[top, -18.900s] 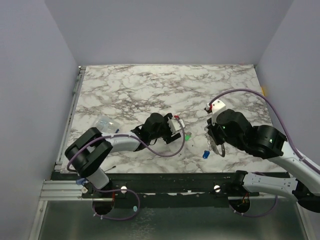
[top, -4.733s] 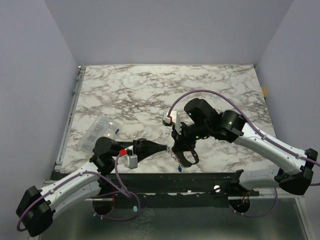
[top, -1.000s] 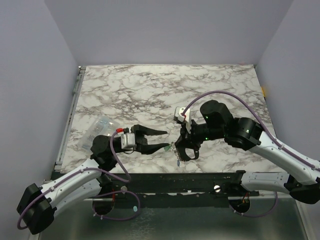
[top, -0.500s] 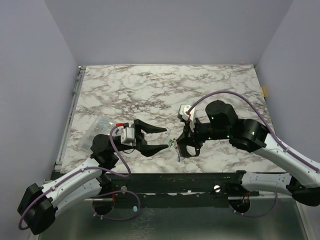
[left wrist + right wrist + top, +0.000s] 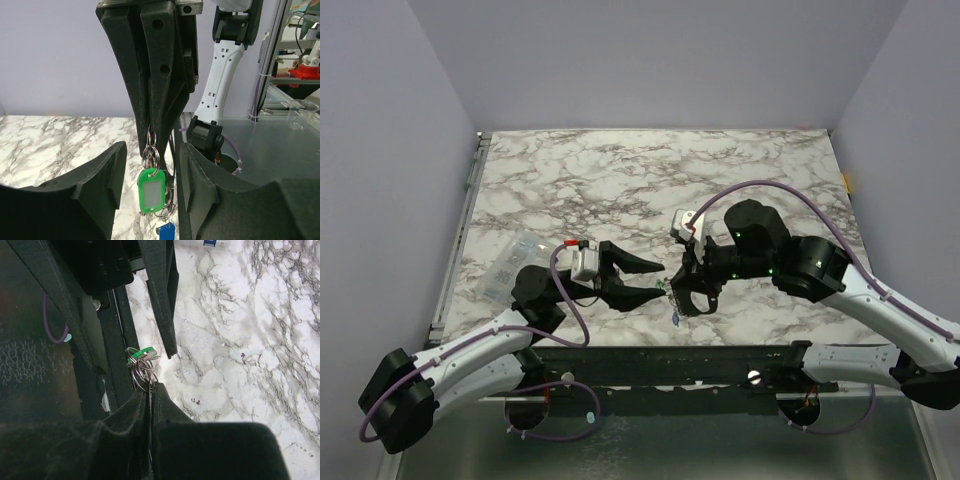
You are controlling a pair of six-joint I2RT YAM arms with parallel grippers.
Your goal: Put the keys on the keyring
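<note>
Top external view, far left: a clear plastic bag with small blue marks point(image 5: 515, 258) lies on the marble-pattern table point(image 5: 620, 180). Next over, the left gripper point(image 5: 662, 281) has its jaws spread partway with nothing in them, and it's aimed at the silvery-grey metal keyring point(image 5: 150, 153) dangling just off its fingertips. The mint green plastic-headed key point(image 5: 151, 192) hangs from the ring, with the blue plastic-headed key point(image 5: 165, 233) lower down. The right gripper point(image 5: 150, 386) is pinched tight on the ring, holding it above the table.

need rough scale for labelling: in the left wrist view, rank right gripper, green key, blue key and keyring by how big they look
1. right gripper, by far the largest
2. green key
3. keyring, looks close to the green key, so unsure
4. blue key, though the frame's bottom edge cuts it off
</note>
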